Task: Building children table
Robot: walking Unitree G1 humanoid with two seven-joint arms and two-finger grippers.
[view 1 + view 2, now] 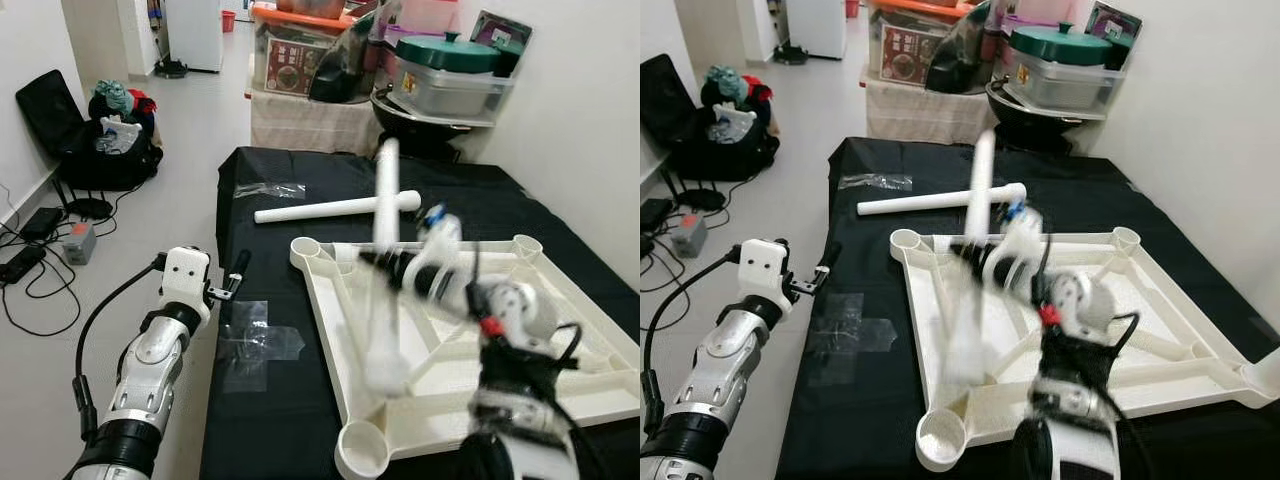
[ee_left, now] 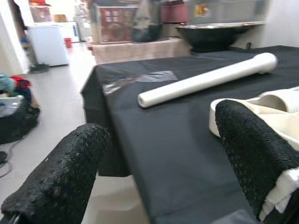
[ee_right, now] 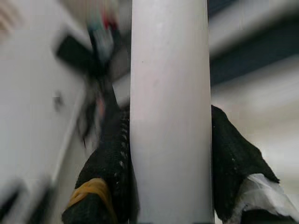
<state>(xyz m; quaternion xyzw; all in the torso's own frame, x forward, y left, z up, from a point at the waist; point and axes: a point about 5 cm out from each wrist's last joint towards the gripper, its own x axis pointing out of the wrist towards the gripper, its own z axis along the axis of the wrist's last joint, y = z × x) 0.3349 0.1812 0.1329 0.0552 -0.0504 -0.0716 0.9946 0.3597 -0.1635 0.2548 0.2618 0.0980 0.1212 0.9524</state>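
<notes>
Over the white tabletop (image 1: 560, 300), lying upside down on the black cloth (image 1: 270, 400): right gripper (image 1: 385, 262) clamped on a blurry white leg (image 1: 384, 270), held nearly level. Behind it, second leg (image 1: 335, 209) flat on the cloth. Off the table's left edge, left gripper (image 2: 163, 163) spread wide, holding nothing.

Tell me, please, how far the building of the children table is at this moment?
Done: the white tabletop lies upside down on the black cloth, its corner sockets facing up. I see no leg seated in a socket. In hand: the right gripper is shut on one white leg, held roughly level and blurred above the tabletop. Left: a second leg lies on the cloth beyond the tabletop. The left gripper is open at the cloth's edge.
</notes>
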